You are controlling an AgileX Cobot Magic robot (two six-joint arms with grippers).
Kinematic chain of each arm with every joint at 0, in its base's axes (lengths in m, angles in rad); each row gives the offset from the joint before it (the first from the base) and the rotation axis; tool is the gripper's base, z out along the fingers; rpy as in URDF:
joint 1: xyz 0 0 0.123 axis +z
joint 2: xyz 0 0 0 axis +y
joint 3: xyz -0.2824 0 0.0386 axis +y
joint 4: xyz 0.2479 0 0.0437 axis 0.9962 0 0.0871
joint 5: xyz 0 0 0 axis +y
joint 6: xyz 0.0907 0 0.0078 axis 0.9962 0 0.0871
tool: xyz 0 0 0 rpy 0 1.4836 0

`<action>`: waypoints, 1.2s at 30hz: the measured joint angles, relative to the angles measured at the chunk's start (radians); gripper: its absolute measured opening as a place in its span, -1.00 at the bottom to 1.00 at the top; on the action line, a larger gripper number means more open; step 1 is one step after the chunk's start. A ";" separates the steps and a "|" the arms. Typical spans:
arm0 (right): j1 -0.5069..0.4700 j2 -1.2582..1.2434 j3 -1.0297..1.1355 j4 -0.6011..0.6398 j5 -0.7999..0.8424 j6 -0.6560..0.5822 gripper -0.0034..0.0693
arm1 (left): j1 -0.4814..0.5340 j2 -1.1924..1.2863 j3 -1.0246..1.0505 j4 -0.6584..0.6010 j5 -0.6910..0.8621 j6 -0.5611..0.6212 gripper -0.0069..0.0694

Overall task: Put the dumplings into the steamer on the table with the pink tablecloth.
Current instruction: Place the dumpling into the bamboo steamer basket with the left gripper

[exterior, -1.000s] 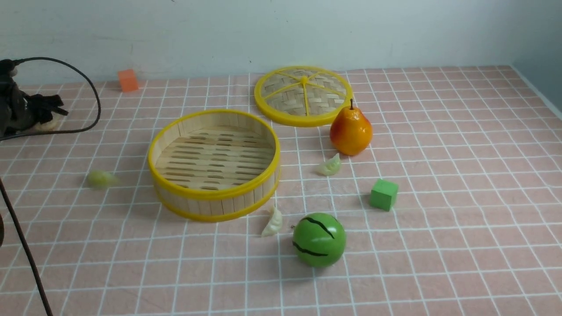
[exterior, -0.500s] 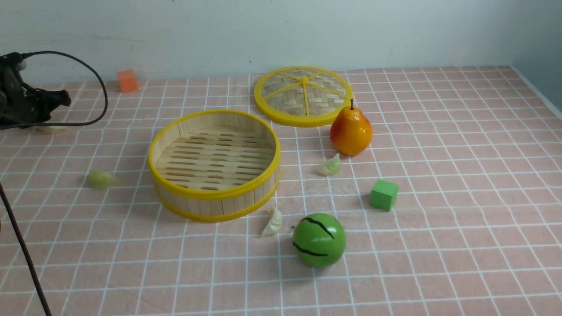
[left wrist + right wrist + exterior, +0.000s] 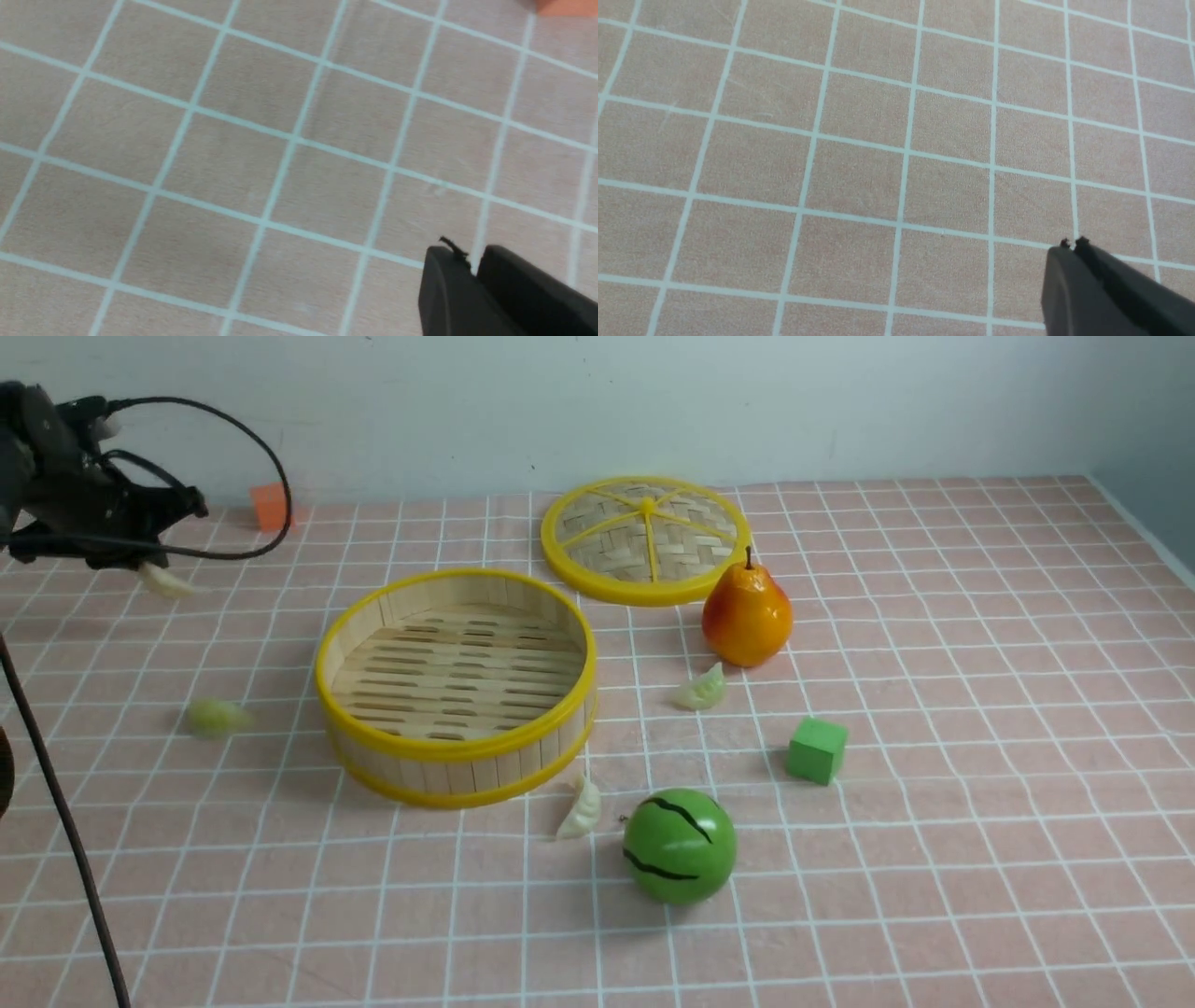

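My left gripper [image 3: 149,558] hangs above the far left of the pink tablecloth [image 3: 943,728], shut on a cream dumpling [image 3: 165,581] that dangles below its fingers, left of the steamer [image 3: 456,756]. The left wrist view shows the gripper [image 3: 474,254] nearly closed, with the dumpling hidden. The steamer is round, bamboo-walled, yellow-rimmed and empty. A green dumpling [image 3: 215,717] lies left of it, a cream one [image 3: 581,809] lies at its front right, and a pale one [image 3: 702,691] lies beside the pear. My right gripper [image 3: 1071,245] is shut on nothing over bare cloth, outside the front view.
The woven yellow lid [image 3: 646,537] lies flat behind the steamer. A pear [image 3: 747,614], a green cube [image 3: 816,749] and a green striped ball [image 3: 679,847] stand to the right. An orange cube [image 3: 271,507] sits at the back left. A dark cable [image 3: 56,821] crosses the left edge.
My left gripper closed on the cream dumpling at the far left, then rose and moved right with it. Everything else stayed in place.
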 joint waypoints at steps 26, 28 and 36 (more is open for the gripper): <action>0.000 -0.262 0.000 0.012 -0.074 0.000 -0.87 | -0.247 -0.656 0.566 -0.135 0.192 0.098 -0.67; 0.000 -0.268 0.000 0.023 -0.074 0.000 -0.87 | -0.290 -0.657 0.687 -0.141 0.080 0.098 -0.67; 0.000 -0.269 0.000 0.060 -0.095 0.000 -0.87 | -0.382 -0.531 0.781 -0.082 -0.181 0.073 -0.67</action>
